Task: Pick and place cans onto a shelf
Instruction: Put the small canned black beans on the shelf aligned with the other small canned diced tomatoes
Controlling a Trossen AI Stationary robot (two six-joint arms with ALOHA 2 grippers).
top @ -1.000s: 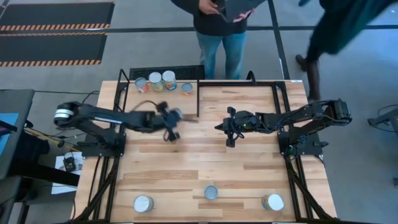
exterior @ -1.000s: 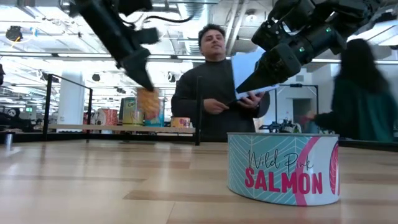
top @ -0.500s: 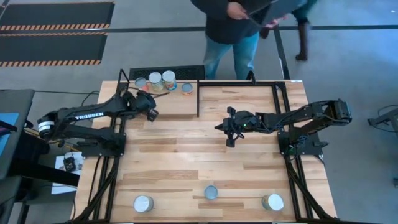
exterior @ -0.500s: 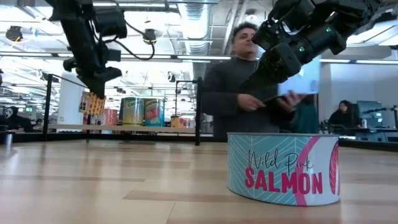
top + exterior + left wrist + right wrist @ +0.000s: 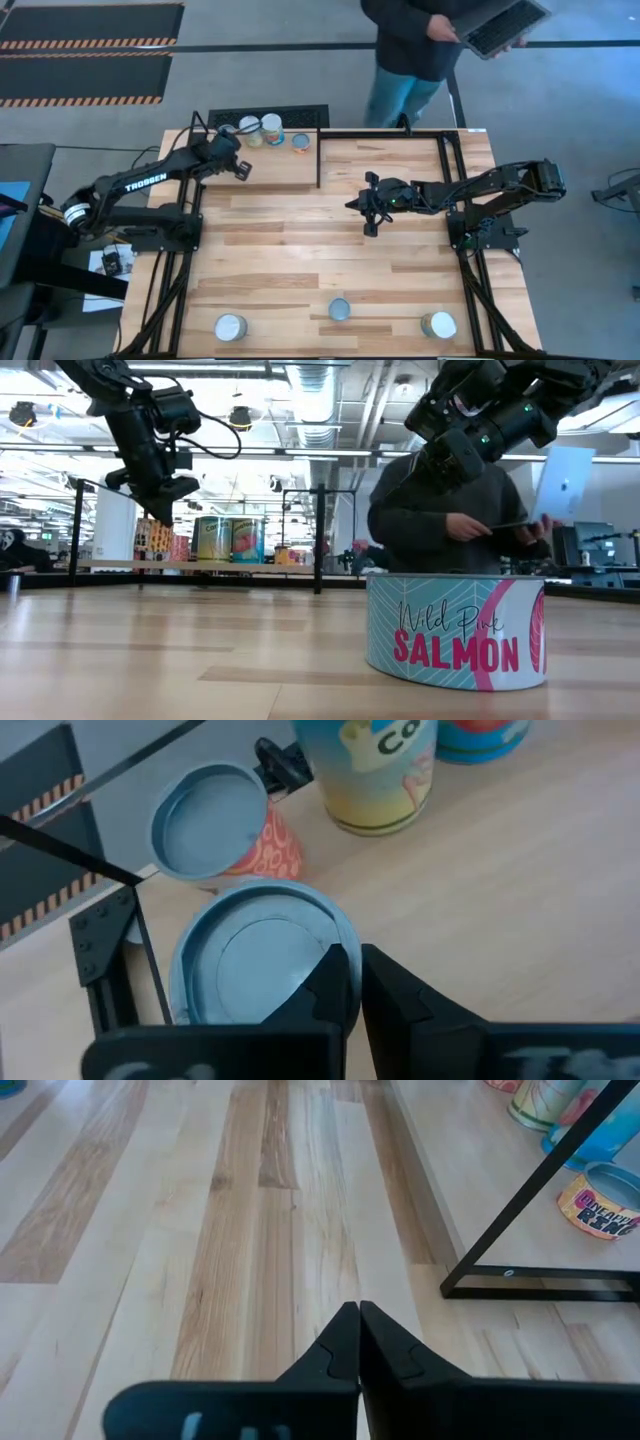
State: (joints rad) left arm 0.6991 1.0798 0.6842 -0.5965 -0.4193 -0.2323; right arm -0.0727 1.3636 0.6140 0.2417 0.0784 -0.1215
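Pale, smooth light-wood shelf board [image 5: 285,160] edged by thin black metal rods, set at the far left corner of the planked wooden table [image 5: 330,260]. Clustered along the shelf's far edge, several small cans: a taller yellowish-labelled tin [image 5: 271,128] with a white top, a flat orange-labelled tin [image 5: 301,141] just beside it, others partly hidden under the arm. Closer in, through the left wrist view: a silver-topped round can [image 5: 262,955] held by the fingers, an orange-labelled can with a blue-grey top [image 5: 212,825] leaning just behind it, and a yellowish can with a blue band [image 5: 378,770] a little apart.

Hanging over the shelf's left end, the dark left gripper [image 5: 238,168], fingers pressed together on the rim of the silver-topped can, holding it. Seen raised above the shelf in the low view [image 5: 158,488].

Over the middle of the table, the dark right gripper [image 5: 369,222], pinched closed and empty, held off the planks [image 5: 358,1342].

Along the near edge, well apart from the shelf, three more cans: a silver-topped one at left [image 5: 230,327], a small one in the centre [image 5: 340,309], a white-topped one at right [image 5: 438,325]. Closest to the low camera, a teal tin lettered "Wild Pink SALMON" [image 5: 455,630].

Beyond the table, a person in a dark top [image 5: 415,45] holding a laptop.
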